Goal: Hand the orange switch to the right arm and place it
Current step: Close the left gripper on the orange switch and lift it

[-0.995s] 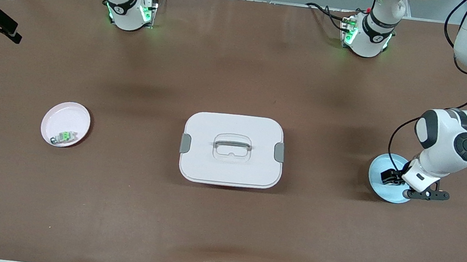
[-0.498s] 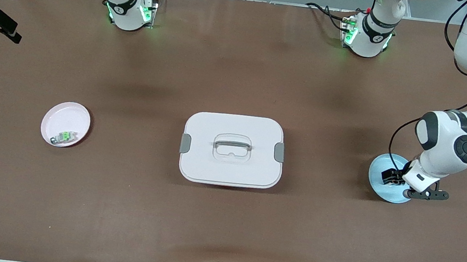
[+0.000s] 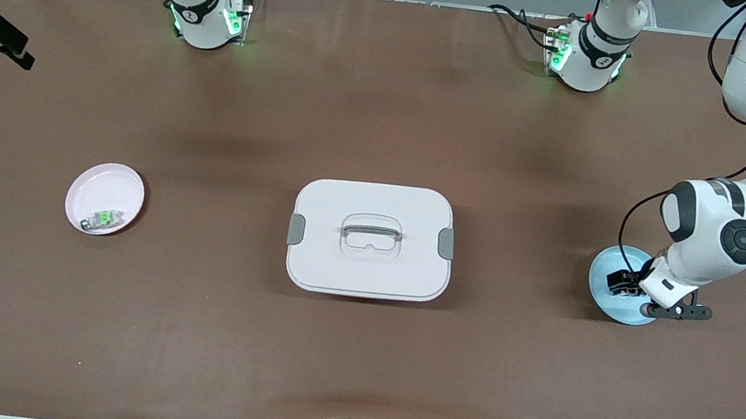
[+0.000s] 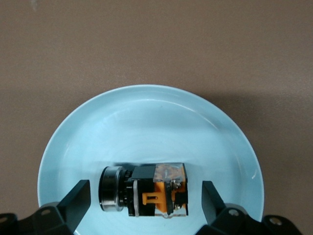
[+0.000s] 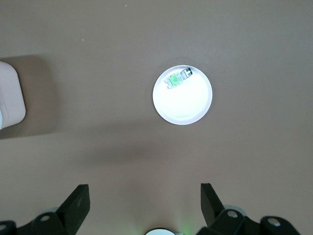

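The orange switch (image 4: 146, 196), a tiny blocky black-and-silver component with an orange middle and a round dark cap at one end, lay on its side in a shallow round light-blue plate (image 4: 146, 122) near the left arm's end of the brown-covered bench (image 3: 356, 350). The left gripper (image 4: 145, 199) was low over that plate with its fingers (image 4: 73, 199) spread wide, one on each side of the switch and clear of it, so nothing was held. In the front view the left arm bent down from its base, and its gripper (image 3: 626, 283) sat over the side of the blue plate (image 3: 604, 266) toward the arm's end of the bench. A white rectangular lidded box with grey side clips and a grey top handle (image 3: 370, 239) stood at the middle of the bench. Toward the right arm's end lay a small round pale-pink plate (image 3: 106, 187) holding a similar tiny component with a green middle (image 3: 103, 219), close to the plate's rim on the side nearer the front camera. The right arm waited high up, its gripper (image 5: 145, 205) wide and empty above bare bench, with the pink plate (image 5: 188, 105) and the green part (image 5: 176, 78) well below it.
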You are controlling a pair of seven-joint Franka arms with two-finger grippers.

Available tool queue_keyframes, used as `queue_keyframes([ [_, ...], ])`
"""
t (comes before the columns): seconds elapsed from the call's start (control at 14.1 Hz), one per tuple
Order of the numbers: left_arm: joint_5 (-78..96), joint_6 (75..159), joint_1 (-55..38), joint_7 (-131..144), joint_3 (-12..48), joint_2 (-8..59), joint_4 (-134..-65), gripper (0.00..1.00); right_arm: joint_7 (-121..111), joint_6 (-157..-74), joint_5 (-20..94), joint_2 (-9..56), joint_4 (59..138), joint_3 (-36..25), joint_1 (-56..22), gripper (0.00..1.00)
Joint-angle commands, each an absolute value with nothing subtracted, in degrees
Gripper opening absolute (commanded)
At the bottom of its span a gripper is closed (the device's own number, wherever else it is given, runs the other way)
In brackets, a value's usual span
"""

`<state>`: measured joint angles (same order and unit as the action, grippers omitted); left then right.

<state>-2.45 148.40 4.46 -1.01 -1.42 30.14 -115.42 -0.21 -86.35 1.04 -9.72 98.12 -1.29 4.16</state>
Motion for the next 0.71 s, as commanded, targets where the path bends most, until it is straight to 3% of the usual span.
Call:
queue_keyframes([
  [0.0,-3.5,148.6,4.8,-0.8,-1.3,31.4,-114.3,1.00,-0.6,-85.4,0.4,-8.9,96.5,-0.6,5.0,1.00],
  [0.5,-3.4,148.6,5.1,-0.3,-1.3,32.0,-114.3,0.97,-0.6,-85.4,0.4,-8.9,96.6,-0.6,5.0,1.00],
  [0.64,-3.4,148.6,5.2,-0.4,-1.3,32.3,-114.1,0.84,-0.6,-85.4,0.3,-8.9,96.5,-0.6,5.0,1.00],
])
